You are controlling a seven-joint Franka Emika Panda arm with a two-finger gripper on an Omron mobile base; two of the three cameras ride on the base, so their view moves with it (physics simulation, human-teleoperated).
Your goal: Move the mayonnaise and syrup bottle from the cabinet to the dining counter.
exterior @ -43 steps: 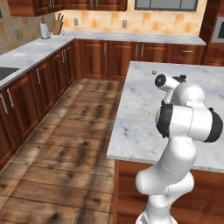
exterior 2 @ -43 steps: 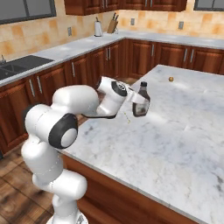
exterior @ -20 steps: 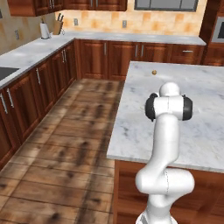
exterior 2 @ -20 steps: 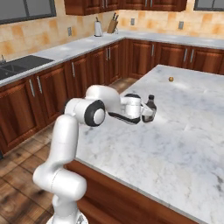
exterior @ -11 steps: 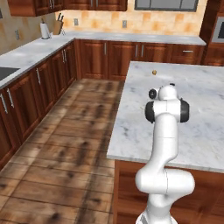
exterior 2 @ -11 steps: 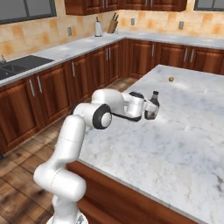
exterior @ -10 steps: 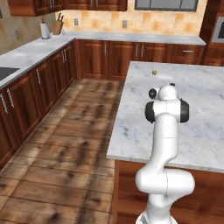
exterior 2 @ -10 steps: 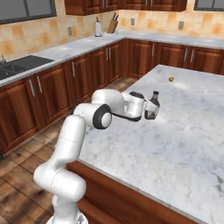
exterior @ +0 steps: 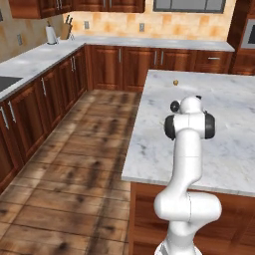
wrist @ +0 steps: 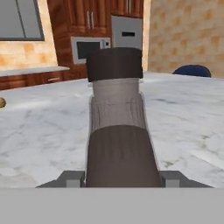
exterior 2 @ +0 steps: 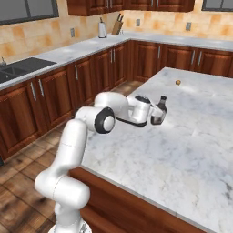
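Note:
The syrup bottle (exterior 2: pixel 159 110), dark brown with a black cap, stands upright low over the dining counter (exterior 2: pixel 191 150) near its left edge. My gripper (exterior 2: pixel 155 116) reaches in from the left and is shut on the bottle's lower body. In the hand view the syrup bottle (wrist: pixel 117 144) fills the middle, between the two fingertips (wrist: pixel 70 177). I cannot tell whether its base touches the marble. Far behind it beyond the dining counter (wrist: pixel 43 131) shows a blue rounded chair back. In the left base view my own arm hides the bottle.
A small brown round thing (exterior 2: pixel 178 82) lies on the island's far part, also seen as a small brown thing (exterior: pixel 175 82). Wall counters with a sink (exterior 2: pixel 13 70), a paper towel roll (exterior 2: pixel 103 30) and a knife block (exterior 2: pixel 118 25) line the left. Wood floor (exterior: pixel 74 164) lies left of the island.
Over two seconds the arm stretched out, carrying the syrup bottle farther over the island and lower. In the last half second almost nothing has moved.

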